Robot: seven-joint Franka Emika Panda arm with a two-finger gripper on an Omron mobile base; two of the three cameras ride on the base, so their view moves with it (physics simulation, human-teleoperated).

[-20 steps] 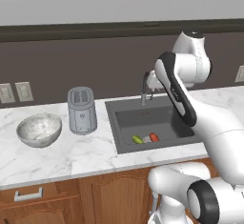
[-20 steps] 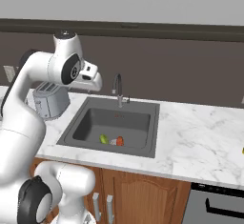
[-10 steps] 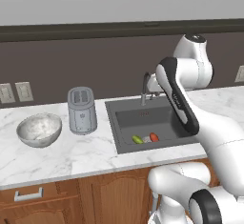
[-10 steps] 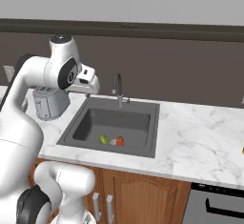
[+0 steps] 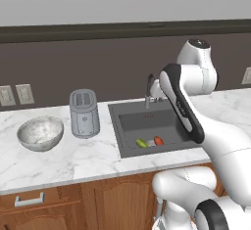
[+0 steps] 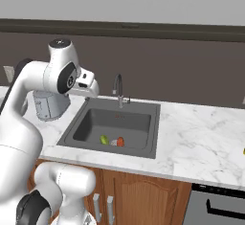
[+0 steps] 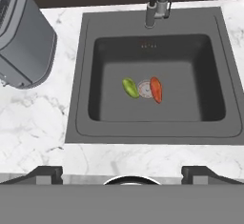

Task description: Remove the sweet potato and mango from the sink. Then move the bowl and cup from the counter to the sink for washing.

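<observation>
The dark grey sink [image 7: 76,123] holds the green mango [image 7: 129,87] and the orange-red sweet potato [image 7: 156,89], lying on either side of the round drain. Both also show on the basin floor, mango [image 5: 141,143] [image 6: 104,139] and sweet potato [image 5: 158,140] [image 6: 120,141]. My gripper [image 7: 123,174] hangs high above the sink's near rim, open and holding nothing, its fingertips [image 7: 45,173] spread wide. In the right base view the gripper [image 6: 90,91] is over the sink's left edge. The mottled bowl [image 5: 40,133] rests on the counter far left. A sliver of the yellow cup [image 6: 243,151] shows at the right edge.
A grey toaster [image 5: 84,113] [image 7: 24,42] stands on the marble counter [image 5: 73,160] between bowl and sink. The curved metal faucet [image 5: 148,89] [image 7: 157,4] rises at the sink's back rim, well beyond my hand. Wall sockets [image 5: 14,95] sit at far left.
My arm has shifted a little, the hand sinking slightly over the sink's left side. The jaws stay wide apart. The mango, sweet potato and bowl have not moved.
</observation>
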